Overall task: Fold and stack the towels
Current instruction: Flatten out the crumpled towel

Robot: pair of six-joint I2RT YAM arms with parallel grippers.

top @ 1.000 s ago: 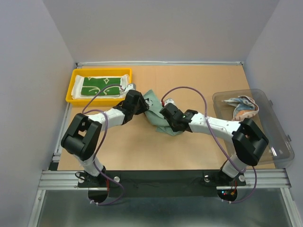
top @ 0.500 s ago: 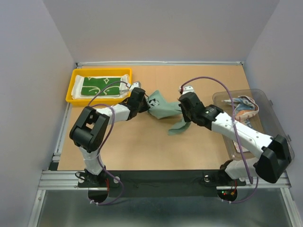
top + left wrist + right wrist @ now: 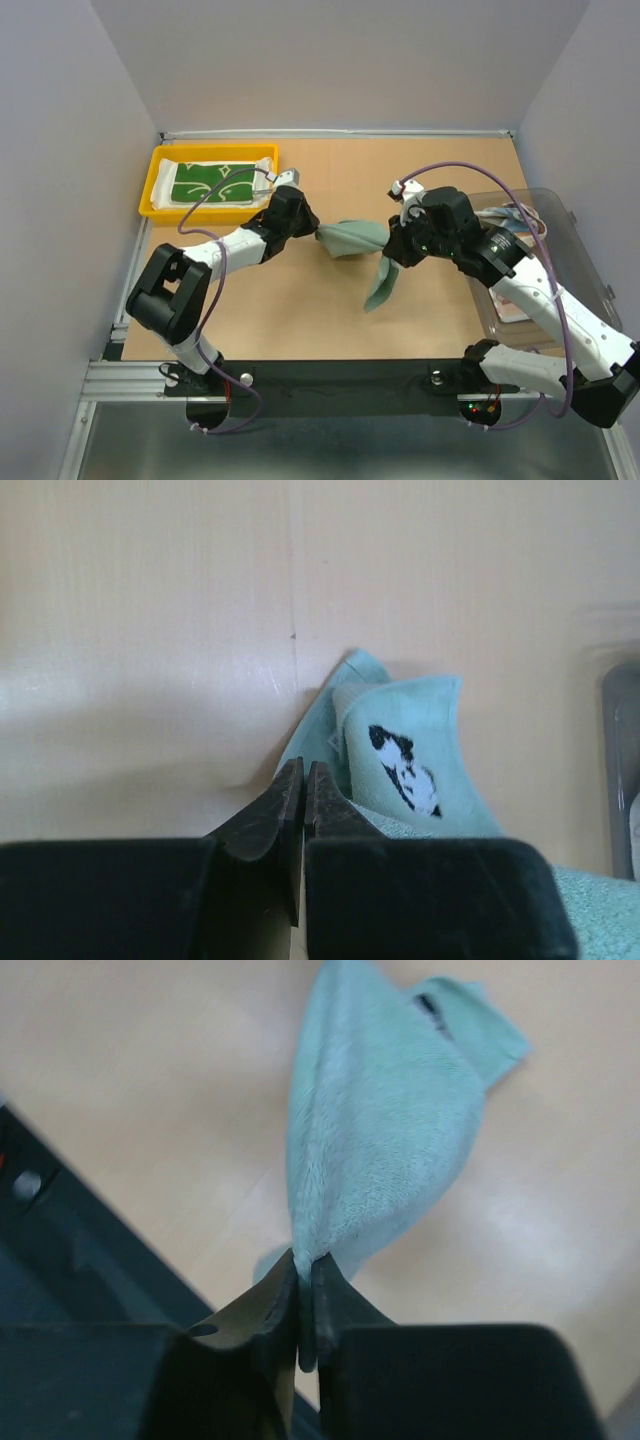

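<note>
Towel (image 3: 350, 238), fuzzy teal, bunches narrow between left pincer (image 3: 317, 233) and right pincer (image 3: 391, 246).

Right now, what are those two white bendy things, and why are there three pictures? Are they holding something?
They are robot arms, a left arm and a right arm, bolted at the near edge of a table. Each ends in a two-finger pincher called a gripper. One picture looks down from above. The other two come from small cameras on the wrists, so you see the black fingers up close. The left gripper and right gripper each pinch the pale teal towel, which is stretched between them with one end hanging down. At the back left is a yellow tray with a green towel inside. On the right is a clear bin with a printed towel.
</note>
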